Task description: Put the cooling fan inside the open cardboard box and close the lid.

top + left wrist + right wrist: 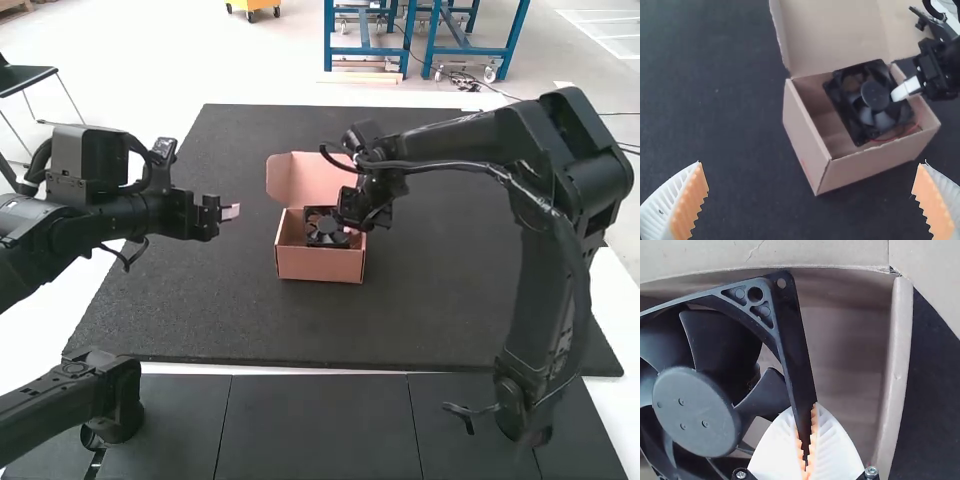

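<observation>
Two sets of white ribbed fingers with orange pads are at work over a black mat [200, 300] on the desk [45, 335]. The right fingers [832, 445] are clenched on one side bar of the cooling fan's black frame, the bar pinched between their pads. The cooling fan [871, 100] sits tilted inside the cardboard box [805, 145], its hub and blades facing up, with the held edge on the side nearest the right fingers and close to the box wall there. A thin red wire [890, 137] lies in the box just under the fan's lower edge. The lid [300, 178] stands upright at the far side of the box, behind the right fingers, so the box is open.

The left fingers [682, 205] are spread wide and grasp nothing. They hang above the mat, well apart from the box, which lies ahead of them and between their tips in the left wrist view. In the high view they point [228, 211] toward the box's side wall.
</observation>
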Robot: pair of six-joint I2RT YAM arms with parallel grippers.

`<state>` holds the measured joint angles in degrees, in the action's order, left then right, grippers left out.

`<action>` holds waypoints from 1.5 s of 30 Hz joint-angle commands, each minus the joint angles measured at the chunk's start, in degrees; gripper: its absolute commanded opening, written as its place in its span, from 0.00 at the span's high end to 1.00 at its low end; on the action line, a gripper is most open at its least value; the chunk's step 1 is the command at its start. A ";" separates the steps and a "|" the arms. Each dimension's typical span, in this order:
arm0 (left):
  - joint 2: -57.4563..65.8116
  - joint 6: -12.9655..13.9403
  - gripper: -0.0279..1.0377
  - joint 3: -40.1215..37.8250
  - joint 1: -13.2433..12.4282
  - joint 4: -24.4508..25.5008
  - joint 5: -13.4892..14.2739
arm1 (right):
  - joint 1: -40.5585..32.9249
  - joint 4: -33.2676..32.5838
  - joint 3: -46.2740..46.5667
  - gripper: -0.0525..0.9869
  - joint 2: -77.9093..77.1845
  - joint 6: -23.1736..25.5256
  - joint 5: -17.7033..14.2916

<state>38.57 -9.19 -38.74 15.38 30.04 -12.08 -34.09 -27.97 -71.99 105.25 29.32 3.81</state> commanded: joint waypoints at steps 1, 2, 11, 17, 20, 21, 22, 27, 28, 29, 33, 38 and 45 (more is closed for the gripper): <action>-0.77 -0.65 0.07 0.51 -0.26 -0.86 -1.02 | -1.42 -0.60 -2.81 0.97 -0.40 -0.67 1.64; -0.86 -0.65 0.07 0.51 -0.26 -1.04 -0.93 | -1.60 -0.86 -2.90 0.97 -0.40 -0.84 1.72; -0.77 -0.83 0.07 0.51 -0.26 -1.48 -1.02 | -2.04 -2.71 -2.63 0.97 -0.40 -1.81 2.51; -0.77 -0.83 0.07 0.42 -0.26 -1.65 -0.93 | -2.13 -3.41 -1.75 0.97 -0.40 -2.60 2.43; -0.77 -0.92 0.07 0.42 -0.26 -1.92 -1.02 | -2.13 -3.32 -1.31 0.97 -0.40 -2.69 2.43; -0.77 -1.00 0.07 0.51 -0.26 -2.01 -1.02 | -2.13 -3.32 -1.05 0.97 -0.31 -2.69 2.43; -0.77 -1.00 0.07 0.51 -0.26 -2.01 -1.02 | -2.21 -3.24 -0.96 0.97 -0.13 -2.60 2.43; -0.77 -1.18 0.07 0.51 -0.26 -2.01 -1.02 | -2.21 -3.06 -0.79 0.90 0.57 -2.51 3.22; -0.77 -1.18 0.07 0.51 -0.26 -2.01 -0.93 | -2.21 -3.06 -0.79 0.87 0.57 -2.51 3.39; -0.77 -1.18 0.07 0.42 -0.26 -2.01 -1.02 | -2.21 -2.97 -0.88 0.86 0.57 -2.69 3.83; -0.86 -1.18 0.07 0.51 -0.26 -2.01 -1.02 | -2.39 -2.88 -0.96 0.72 0.57 -2.78 4.62; -0.77 -1.18 0.07 0.33 -0.26 -2.01 -0.93 | -2.48 -2.97 -1.14 0.56 0.57 -3.74 4.71; -0.69 -1.18 0.07 0.60 -0.26 -2.53 -0.93 | -2.39 -5.87 -7.82 0.47 0.22 -7.35 5.15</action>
<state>38.57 -9.96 -38.74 15.38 28.34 -12.25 -35.94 -33.36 -75.05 105.65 24.62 7.88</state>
